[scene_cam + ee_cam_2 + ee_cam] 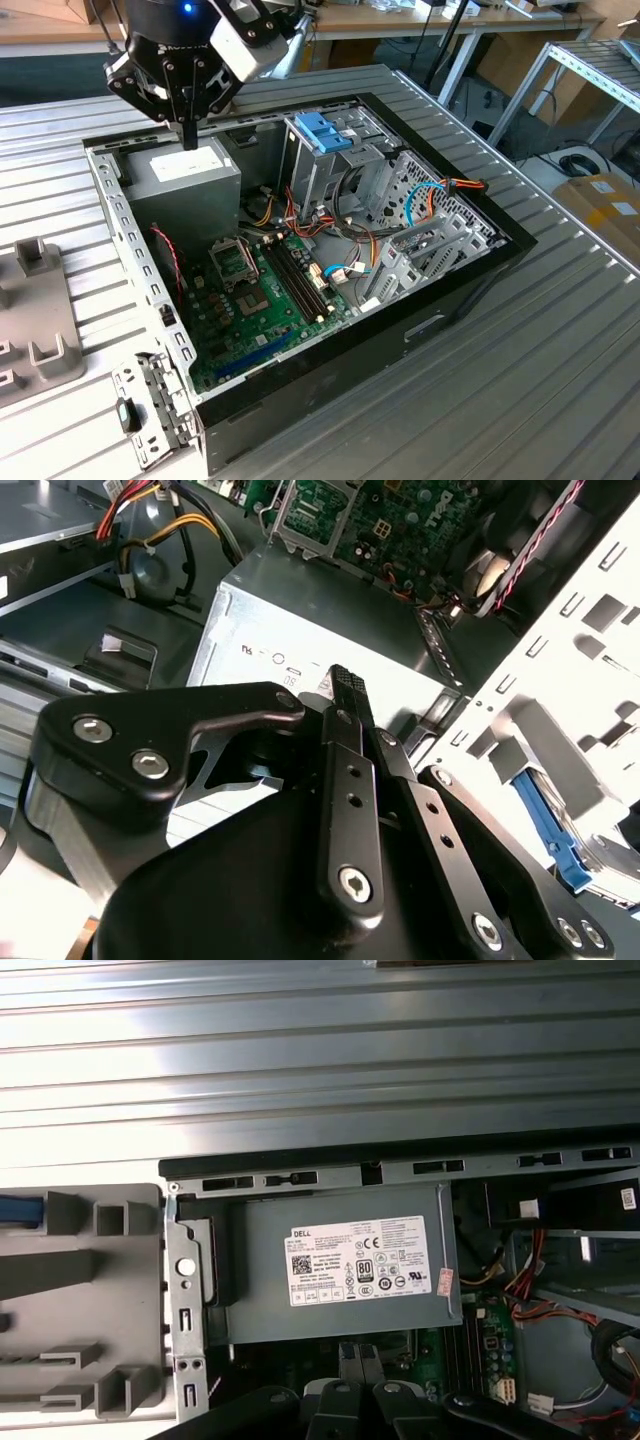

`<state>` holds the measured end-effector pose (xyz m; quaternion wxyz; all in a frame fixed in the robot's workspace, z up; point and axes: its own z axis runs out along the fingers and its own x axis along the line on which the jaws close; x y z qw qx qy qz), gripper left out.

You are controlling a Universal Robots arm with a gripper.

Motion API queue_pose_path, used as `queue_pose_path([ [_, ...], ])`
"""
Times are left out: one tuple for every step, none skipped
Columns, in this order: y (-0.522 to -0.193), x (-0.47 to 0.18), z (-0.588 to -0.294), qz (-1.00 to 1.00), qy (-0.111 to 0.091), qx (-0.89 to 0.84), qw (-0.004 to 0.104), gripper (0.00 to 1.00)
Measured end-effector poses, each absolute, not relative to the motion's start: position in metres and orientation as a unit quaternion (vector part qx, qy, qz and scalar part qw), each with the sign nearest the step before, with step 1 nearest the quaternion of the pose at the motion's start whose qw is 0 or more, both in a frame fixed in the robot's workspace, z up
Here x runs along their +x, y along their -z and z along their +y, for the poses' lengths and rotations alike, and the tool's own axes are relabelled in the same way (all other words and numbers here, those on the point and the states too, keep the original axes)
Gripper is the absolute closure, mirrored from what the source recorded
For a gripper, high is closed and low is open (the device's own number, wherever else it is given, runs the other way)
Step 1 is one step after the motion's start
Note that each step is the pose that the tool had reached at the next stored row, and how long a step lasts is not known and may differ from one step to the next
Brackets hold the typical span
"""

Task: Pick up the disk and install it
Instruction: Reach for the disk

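My gripper point(190, 138) hangs over the back corner of the open computer case point(300, 250), its black fingers shut together with nothing between them. The tips point down at the grey power supply point(185, 175) with its white label point(360, 1260), a short way above it. In the second wrist view the fingertips point(346, 683) sit in front of that box. The disk shows only in part: a light-blue rail and grey metal point(556, 832) behind a pale slotted frame, and a blue strip point(20, 1210) on the grey holder point(90, 1300) outside the case.
A blue plastic handle point(322, 130) tops the upright metal drive cage. The green motherboard point(265, 290) and coloured cables point(440, 195) lie on the case floor. A grey slotted fixture point(40, 310) stands at the exterior view's left on the ribbed metal table point(520, 380).
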<state>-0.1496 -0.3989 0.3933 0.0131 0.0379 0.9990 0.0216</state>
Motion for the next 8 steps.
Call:
queue_pose_path([
  [-0.3933,-0.1499,-0.3989,0.999,-0.022,0.038,0.013,0.90],
  [-0.3933,-0.1505,-0.3989,0.999,-0.022,0.038,0.013,0.90],
  [-0.3933,-0.1512,-0.3989,0.999,-0.022,0.038,0.013,0.90],
  [-0.3933,-0.1516,-0.3989,0.999,-0.022,0.038,0.013,0.90],
  [-0.3933,-0.1518,-0.3989,0.999,-0.022,0.038,0.013,0.90],
  [-0.3933,-0.1521,-0.3989,0.999,-0.022,0.038,0.013,0.90],
  [-0.3933,-0.1524,-0.3989,0.999,-0.022,0.038,0.013,0.90],
  [-0.3933,-0.1528,-0.3989,0.999,-0.022,0.038,0.013,0.90],
])
